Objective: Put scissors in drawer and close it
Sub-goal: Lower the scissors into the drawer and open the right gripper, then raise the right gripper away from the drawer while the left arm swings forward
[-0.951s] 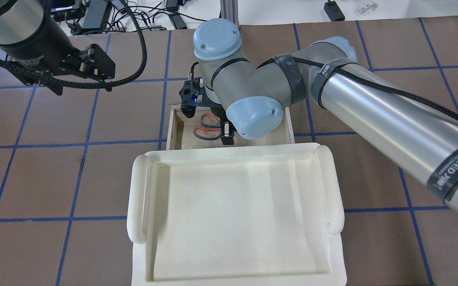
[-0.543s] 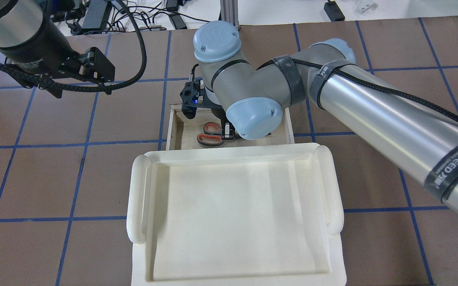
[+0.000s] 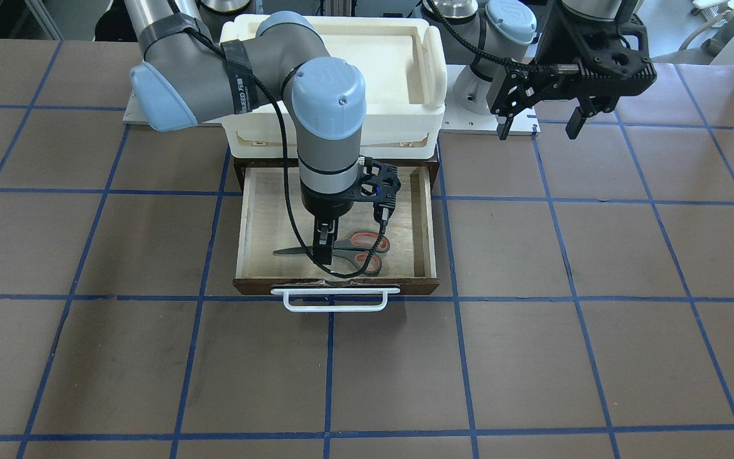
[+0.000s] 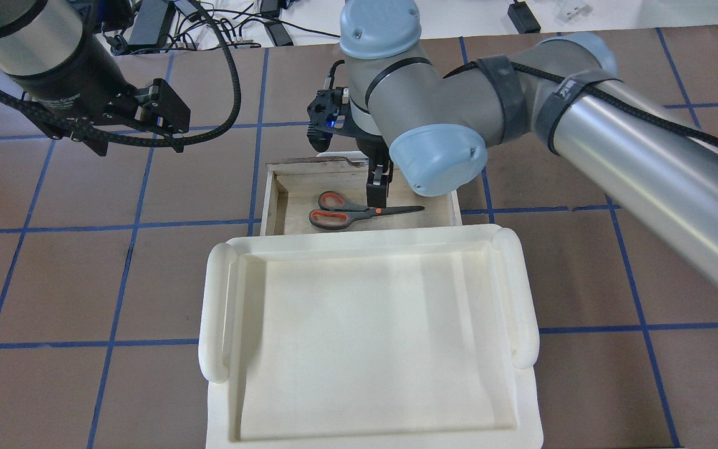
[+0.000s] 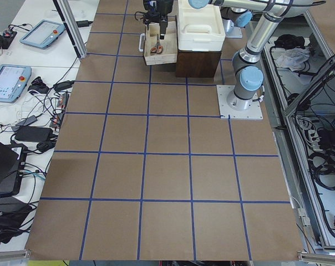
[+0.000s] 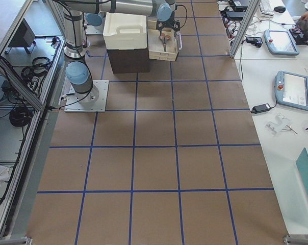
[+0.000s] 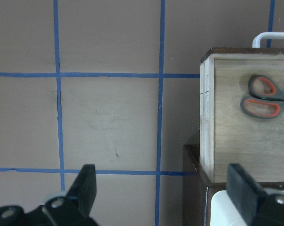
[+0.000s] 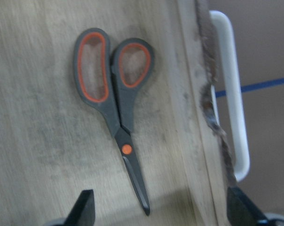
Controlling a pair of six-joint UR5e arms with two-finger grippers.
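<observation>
One pair of scissors (image 4: 368, 212) lies flat, blades closed, on plywood floor of one drawer (image 4: 270, 202), handles toward robot's left. Drawer stands pulled out, its one white bar handle (image 3: 335, 308) on far side from robot. Right gripper (image 8: 163, 214) hangs over scissors, fingers spread wide, gripping nothing. One white tray (image 4: 215, 312) sits atop cabinet above drawer. Left gripper (image 3: 539, 127) hovers over bare desk (image 4: 85, 280), off to drawer's side, fingers wide.
</observation>
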